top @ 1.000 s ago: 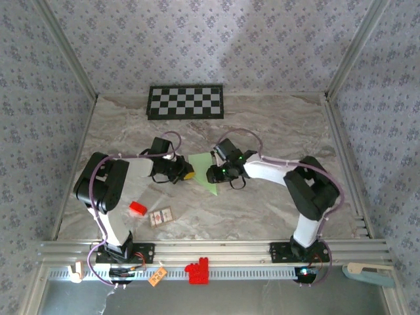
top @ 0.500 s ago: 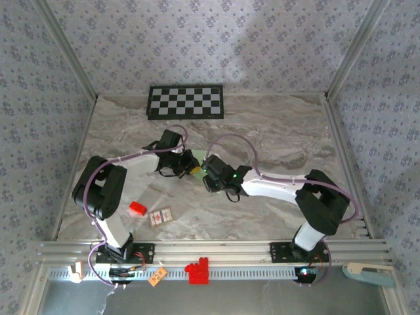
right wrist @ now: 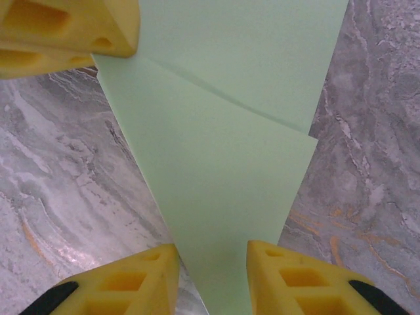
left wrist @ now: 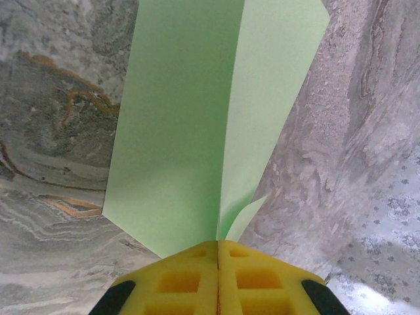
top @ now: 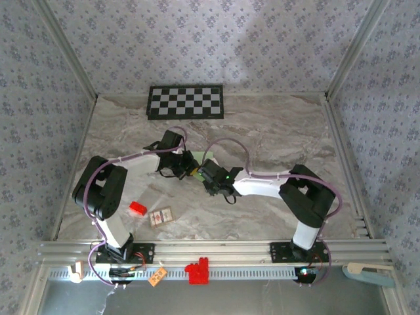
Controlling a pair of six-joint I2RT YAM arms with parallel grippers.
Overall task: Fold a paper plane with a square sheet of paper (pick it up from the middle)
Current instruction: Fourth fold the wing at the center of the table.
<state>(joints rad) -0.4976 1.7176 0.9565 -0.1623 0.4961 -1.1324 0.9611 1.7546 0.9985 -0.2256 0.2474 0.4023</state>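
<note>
Already the green paper [right wrist: 216, 164] is looking more like a dart than a square. It is lying on the marble table [right wrist: 374, 151] near the middle, between the two arms, as a long pointed triangle with one layer lapping over another along a slanted crease. The left gripper [left wrist: 218, 246] is pinching it near the wide end, fingers pressed flat together, where a lengthwise fold is standing up with one flap rising against the other. The right gripper [right wrist: 213, 262] is sitting at the pointed end with its fingers a narrow way apart, straddling the tip; as far as I can judge, it is not gripping anything. So the early folds are looking done: the corners are turned in and a centre crease is forming. By my reading, the steps remaining are closing the body along that crease, pressing it sharp, and folding down the wings. Whether any wing fold is made I cannot tell. The checkerboard panel [top: 186, 102] and the small red block [top: 137, 209] are lying well apart from the work.
</note>
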